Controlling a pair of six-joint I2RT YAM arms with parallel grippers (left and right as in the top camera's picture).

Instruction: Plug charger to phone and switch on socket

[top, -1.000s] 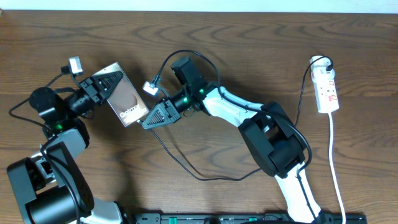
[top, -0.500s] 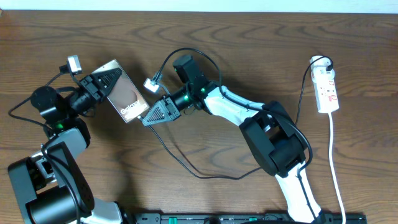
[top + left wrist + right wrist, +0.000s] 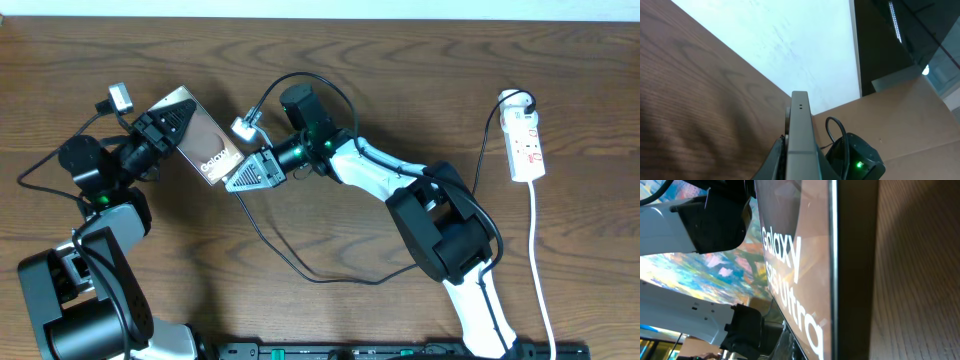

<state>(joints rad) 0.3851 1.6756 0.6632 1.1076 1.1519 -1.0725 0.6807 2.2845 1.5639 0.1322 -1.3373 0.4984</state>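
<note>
The phone [image 3: 203, 150], a brownish slab with white "Galaxy" lettering, is held off the table with my left gripper [image 3: 168, 128] shut on its upper left end. The left wrist view shows its thin edge [image 3: 800, 135] standing between the two fingers. My right gripper [image 3: 238, 178] is shut, its tip against the phone's lower right end. The phone [image 3: 805, 255] fills the middle of the right wrist view. The charger's thin black cable [image 3: 300, 272] runs out from under the right fingers, loops across the table and rises to the socket [image 3: 526, 140] at the far right. Its plug tip is hidden.
The socket's white cord [image 3: 541, 270] runs down the right side toward the front. A black rail [image 3: 400, 351] lines the table's front edge. The right arm's base [image 3: 450, 240] stands centre right, the left arm's base [image 3: 70, 300] at the front left.
The left gripper has shifted and turned the phone a little toward the back. The right gripper followed toward the back and stays at the phone's lower end.
</note>
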